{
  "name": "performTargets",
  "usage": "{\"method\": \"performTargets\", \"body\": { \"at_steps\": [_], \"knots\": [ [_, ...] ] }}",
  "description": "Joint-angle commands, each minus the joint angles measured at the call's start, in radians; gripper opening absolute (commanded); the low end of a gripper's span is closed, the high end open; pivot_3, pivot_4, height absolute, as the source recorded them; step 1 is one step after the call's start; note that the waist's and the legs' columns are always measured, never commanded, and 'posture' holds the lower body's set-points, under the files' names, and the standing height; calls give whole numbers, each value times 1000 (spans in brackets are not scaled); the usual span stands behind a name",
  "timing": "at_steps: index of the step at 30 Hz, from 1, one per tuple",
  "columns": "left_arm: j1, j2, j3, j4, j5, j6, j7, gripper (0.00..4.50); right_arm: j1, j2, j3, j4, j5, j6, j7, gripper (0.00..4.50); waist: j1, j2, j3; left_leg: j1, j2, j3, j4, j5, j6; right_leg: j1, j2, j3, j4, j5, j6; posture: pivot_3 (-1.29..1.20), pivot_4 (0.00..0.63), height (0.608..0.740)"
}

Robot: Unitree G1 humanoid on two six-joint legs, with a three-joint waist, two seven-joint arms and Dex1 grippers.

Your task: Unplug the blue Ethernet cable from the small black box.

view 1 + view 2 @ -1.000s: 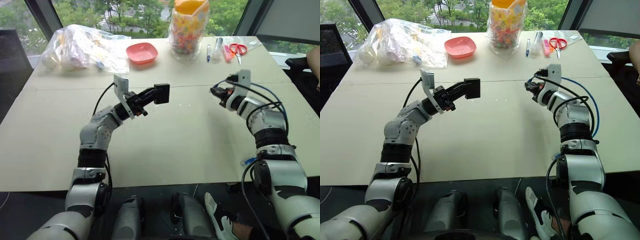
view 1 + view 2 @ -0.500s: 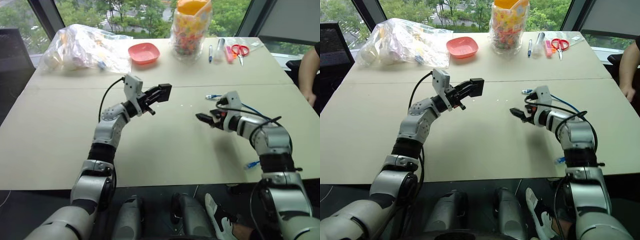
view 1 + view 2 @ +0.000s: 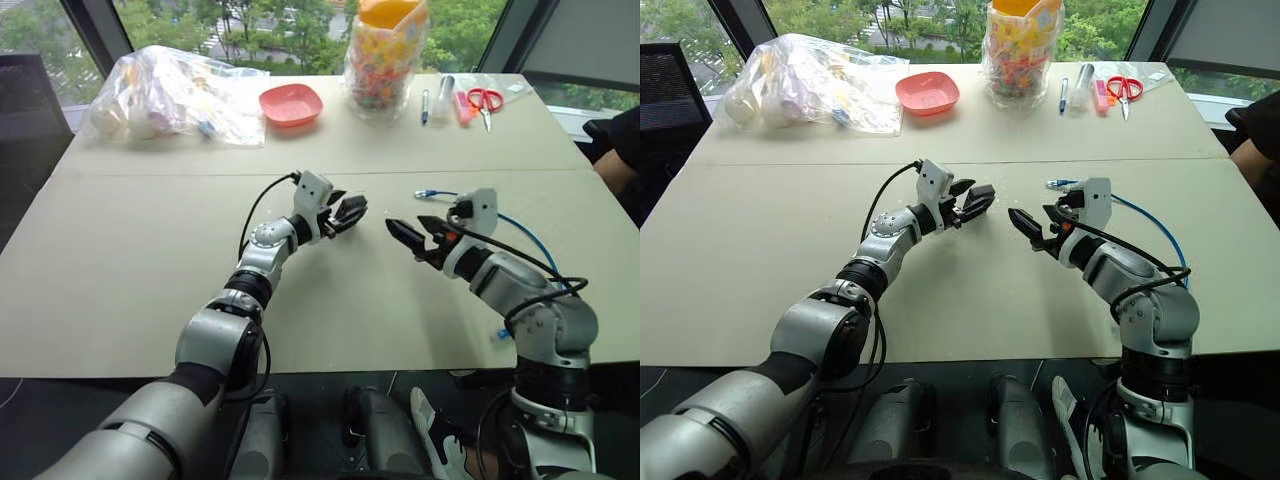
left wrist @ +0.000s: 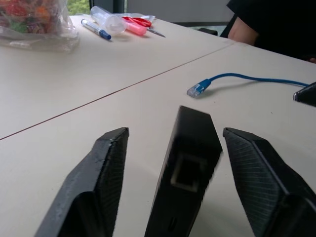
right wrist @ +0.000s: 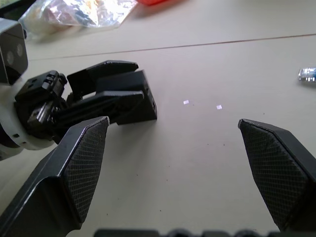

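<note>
The small matte black box point(image 4: 190, 170) is sitting between the left gripper's point(image 3: 348, 213) spread, non-gripping fingers, empty port showing. Beyond it, the thin blue Ethernet cable point(image 4: 247, 78) is lying unplugged, nearer the wide-open, empty right gripper point(image 3: 412, 232).

The small black box point(image 4: 187, 163) looks like matt plastic; the blue cable point(image 4: 256, 77) has a smooth sheath and a clear plug. The left gripper point(image 4: 177, 185) fingers point(image 4: 106, 182) show a fine cross-hatched grip texture. The table point(image 3: 120, 260) is matt beige, the bag point(image 3: 170, 95) at far left crinkled clear plastic
</note>
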Motion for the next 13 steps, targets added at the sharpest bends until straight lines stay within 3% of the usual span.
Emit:
{"method": "performTargets", "body": {
  "at_steps": [1,6,13],
  "knots": [
    [-12,48,32,-110,-49,63,-122,4470,17,-18,-21,-78,29,-33,10,4391,-2,0,0,0,0,0,0,0,0,0,0,0,0,0,0,0,150,740],
    [141,179,29,-536,-157,348,-259,4470,59,-49,-21,-115,53,-52,53,4391,-19,0,0,0,2,0,0,0,0,0,0,0,0,0,-1,0,150,740],
    [394,374,58,-1059,-293,760,-225,4470,110,-112,-24,-139,80,-74,119,4391,-22,0,0,2,1,-1,1,0,0,2,0,1,1,0,-1,0,150,740]
  ]
}}
